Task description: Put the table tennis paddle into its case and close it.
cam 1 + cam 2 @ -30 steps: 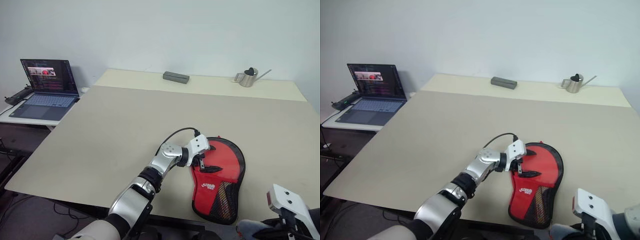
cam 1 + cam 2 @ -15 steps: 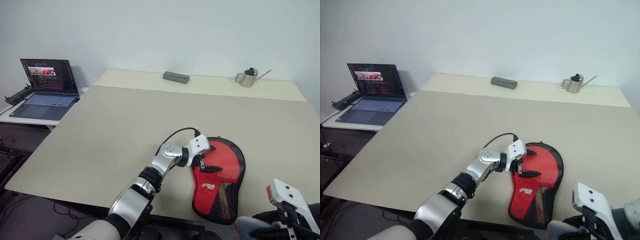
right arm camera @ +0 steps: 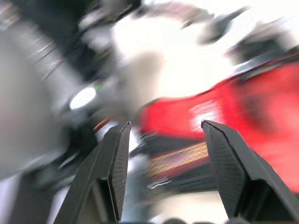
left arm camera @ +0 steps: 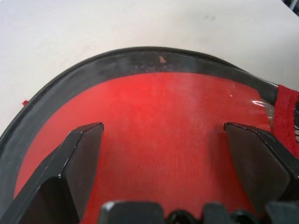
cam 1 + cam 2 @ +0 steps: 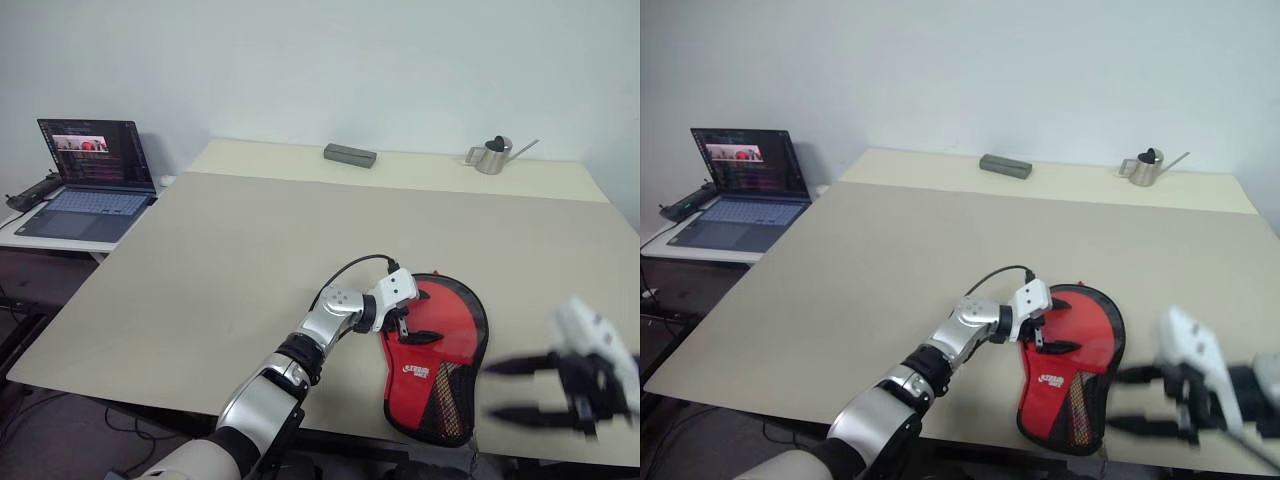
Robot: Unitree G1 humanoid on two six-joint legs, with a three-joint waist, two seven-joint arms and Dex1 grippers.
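Nearest us, our right gripper (image 5: 497, 390), a white head with two black fingers, hangs just off the case's near right side with its fingers spread apart and nothing between them.

Our left gripper (image 5: 404, 329) rests on the case (image 5: 440, 350), a paddle-shaped soft pouch with a red front, black rim, white lettering and a mesh panel. Its fingers are spread wide, pressing down on the red fabric without clasping it. The case lies flat near the front edge of the beige table (image 5: 230, 260).

The left wrist view adds the curved black rim (image 4: 140, 58) close up.

Far beyond the case stand a grey rectangular block (image 5: 350, 154) and a small metal watering can (image 5: 492, 156).
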